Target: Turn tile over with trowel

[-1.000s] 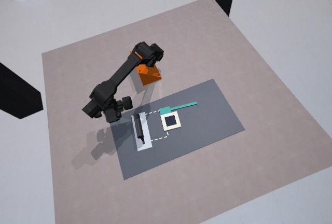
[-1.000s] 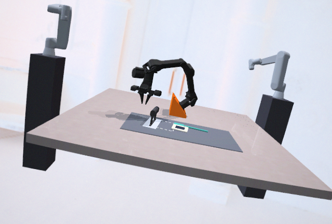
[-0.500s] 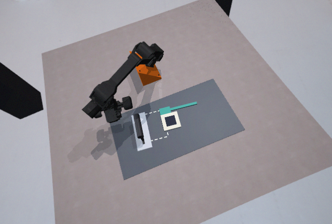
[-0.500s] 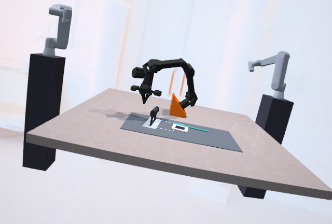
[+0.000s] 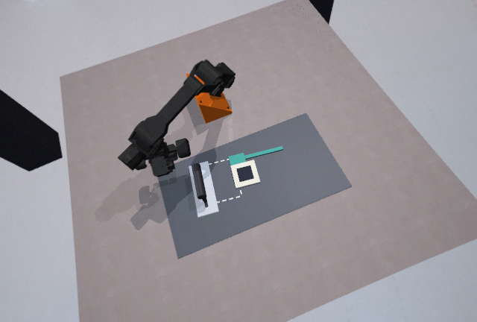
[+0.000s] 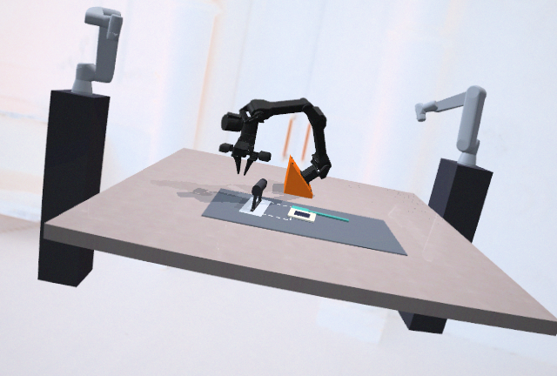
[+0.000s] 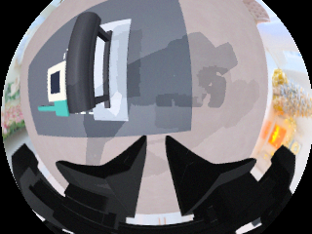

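A trowel with a thick black handle (image 5: 199, 182) (image 6: 258, 186) (image 7: 83, 63) raised over a pale flat blade (image 5: 210, 191) (image 6: 262, 210) (image 7: 120, 73) lies on the mat. The cream tile (image 5: 245, 173) (image 6: 301, 213) (image 7: 56, 82) lies flat to its right in the top and exterior views, dark square up. The dashed outline (image 5: 237, 197) shows between them; the tile and blade hide parts of its sides. My gripper (image 6: 242, 174) (image 7: 156, 139) is slightly open and empty, in the air above and left of the trowel handle in the exterior view. Its fingertips are hidden in the top view.
A teal flat piece with a thin strip (image 5: 265, 152) (image 6: 332, 216) lies along the tile's rear edge. The grey mat (image 5: 304, 164) (image 6: 359, 232) lies on the table (image 5: 123, 272). An orange wedge (image 5: 215, 112) (image 6: 296, 183) stands behind it. Two grey arms stand on dark pedestals beyond the table.
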`<state>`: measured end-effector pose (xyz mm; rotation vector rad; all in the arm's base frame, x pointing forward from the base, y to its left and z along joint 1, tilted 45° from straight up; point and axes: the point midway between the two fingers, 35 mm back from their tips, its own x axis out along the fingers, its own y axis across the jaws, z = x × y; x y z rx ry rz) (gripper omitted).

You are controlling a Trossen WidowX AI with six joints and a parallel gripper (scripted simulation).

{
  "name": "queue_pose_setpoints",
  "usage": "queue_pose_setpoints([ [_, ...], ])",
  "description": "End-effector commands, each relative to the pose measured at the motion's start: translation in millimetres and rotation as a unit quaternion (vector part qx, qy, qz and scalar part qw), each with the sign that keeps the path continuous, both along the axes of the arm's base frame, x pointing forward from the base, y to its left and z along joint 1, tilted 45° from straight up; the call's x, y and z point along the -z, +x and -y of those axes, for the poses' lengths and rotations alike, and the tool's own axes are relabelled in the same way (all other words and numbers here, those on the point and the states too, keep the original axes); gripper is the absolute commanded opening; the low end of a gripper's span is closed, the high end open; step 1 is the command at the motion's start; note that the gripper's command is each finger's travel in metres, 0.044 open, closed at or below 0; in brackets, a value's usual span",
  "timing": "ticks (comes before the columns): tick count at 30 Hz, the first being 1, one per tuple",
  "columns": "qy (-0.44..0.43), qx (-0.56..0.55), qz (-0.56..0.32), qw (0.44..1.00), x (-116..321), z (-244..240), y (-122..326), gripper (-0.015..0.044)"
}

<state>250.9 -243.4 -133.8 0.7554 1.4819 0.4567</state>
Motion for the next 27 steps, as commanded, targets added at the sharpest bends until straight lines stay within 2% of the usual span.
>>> queue_pose_setpoints([
  [1, 0.0, 0.0, 0.0, 1.0, 0.0, 0.0, 0.0, 0.01],
  [12, 0.0, 0.0, 0.0, 1.0, 0.0, 0.0, 0.0, 0.01],
  [16, 0.0, 0.0, 0.0, 1.0, 0.0, -0.1, 0.0, 0.0],
  [27, 0.0, 0.0, 0.0, 1.0, 0.0, -0.1, 0.0, 0.0],
])
